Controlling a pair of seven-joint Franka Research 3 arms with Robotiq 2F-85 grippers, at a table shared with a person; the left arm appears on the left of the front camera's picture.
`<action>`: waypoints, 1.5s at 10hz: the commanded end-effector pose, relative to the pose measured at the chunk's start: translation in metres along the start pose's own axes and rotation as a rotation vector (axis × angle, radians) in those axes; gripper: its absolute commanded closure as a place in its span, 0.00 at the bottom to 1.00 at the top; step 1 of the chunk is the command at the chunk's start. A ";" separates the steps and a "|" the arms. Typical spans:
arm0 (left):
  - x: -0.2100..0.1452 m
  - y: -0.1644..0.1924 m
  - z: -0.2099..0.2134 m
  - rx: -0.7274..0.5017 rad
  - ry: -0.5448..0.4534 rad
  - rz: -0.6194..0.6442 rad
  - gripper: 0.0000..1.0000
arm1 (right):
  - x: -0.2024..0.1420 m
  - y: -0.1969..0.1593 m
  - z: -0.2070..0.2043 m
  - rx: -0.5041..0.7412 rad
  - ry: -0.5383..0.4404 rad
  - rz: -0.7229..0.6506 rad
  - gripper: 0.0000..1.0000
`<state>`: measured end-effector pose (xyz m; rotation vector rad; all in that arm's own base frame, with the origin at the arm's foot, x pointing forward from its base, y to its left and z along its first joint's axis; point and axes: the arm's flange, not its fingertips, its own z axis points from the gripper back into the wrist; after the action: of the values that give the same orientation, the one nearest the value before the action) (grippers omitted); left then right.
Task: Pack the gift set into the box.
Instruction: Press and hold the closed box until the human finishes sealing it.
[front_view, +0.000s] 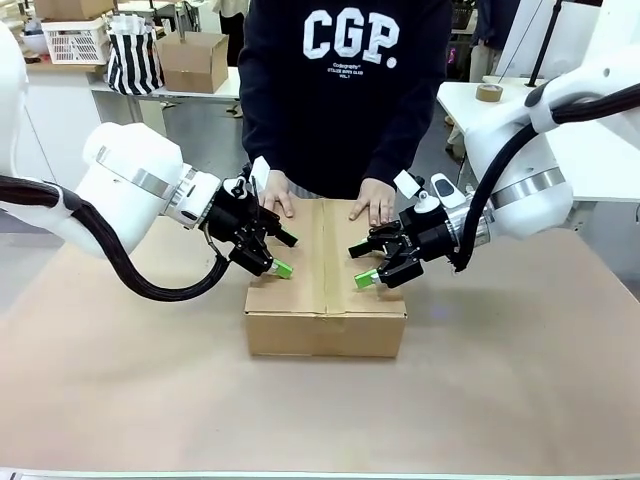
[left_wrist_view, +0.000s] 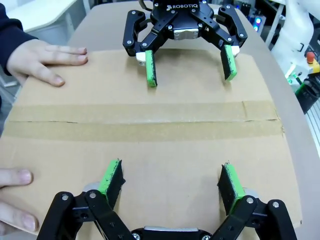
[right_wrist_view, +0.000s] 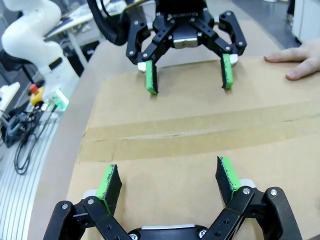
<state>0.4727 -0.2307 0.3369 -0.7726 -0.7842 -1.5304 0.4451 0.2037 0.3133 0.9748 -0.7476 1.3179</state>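
My left gripper (front_view: 277, 254) hangs with its jaws spread wide and empty over the left flap of the box (front_view: 325, 325), and my right gripper (front_view: 362, 264) mirrors it over the right flap, also spread wide with nothing between its pads. The box sits on the table (front_view: 520, 400) between us with its top flaps down and a strip of tape (left_wrist_view: 145, 121) running along the seam; the gift set is not visible, so I judge it is inside, though I cannot see it. The main risk, as I read it, is pressing down unevenly: one flap could dip below the other and strain the seam, or a sideways push could slide the box across the smooth table. The person's hands (front_view: 375, 203) lie flat on the far edge of the lid, close to my fingertips, and I could pinch or bump a finger if I move toward them. Beyond the person, a smaller carton (front_view: 193, 60) and a striped bag (front_view: 134, 58) stand well apart, clear of my reach.
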 end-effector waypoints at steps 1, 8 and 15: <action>-0.002 -0.001 -0.002 -0.003 0.010 -0.005 0.00 | -0.002 0.000 -0.001 0.000 0.003 -0.004 0.00; -0.002 -0.001 -0.002 -0.003 0.010 -0.005 0.00 | -0.002 0.000 -0.001 0.000 0.003 -0.004 0.00; -0.002 -0.001 -0.002 -0.003 0.010 -0.005 0.00 | -0.002 0.000 -0.001 0.000 0.003 -0.004 0.00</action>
<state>0.4727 -0.2309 0.3371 -0.7725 -0.7844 -1.5309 0.4451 0.2039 0.3135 0.9760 -0.7480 1.3183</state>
